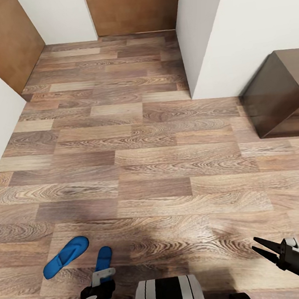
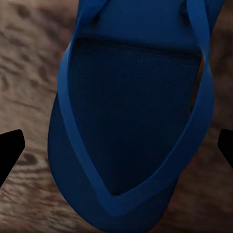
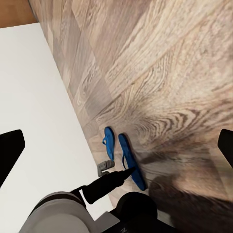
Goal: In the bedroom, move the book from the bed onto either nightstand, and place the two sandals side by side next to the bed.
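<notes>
Hovering left gripper [image 1: 100, 273] (jaws spread) over blue sandal [image 2: 131, 121]

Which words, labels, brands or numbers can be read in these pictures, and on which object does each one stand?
None. The two blue sandals, the wood-plank floor, the white walls, the brown doors and the dark brown cabinet carry no readable text.

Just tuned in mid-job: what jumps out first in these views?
Two bright blue sandals on the wood-plank floor at the robot's lower left. The left gripper hangs open right above the nearer sandal, fingers either side of it. A dark brown cabinet stands by the white wall at far right; the right gripper is open, empty.
</notes>
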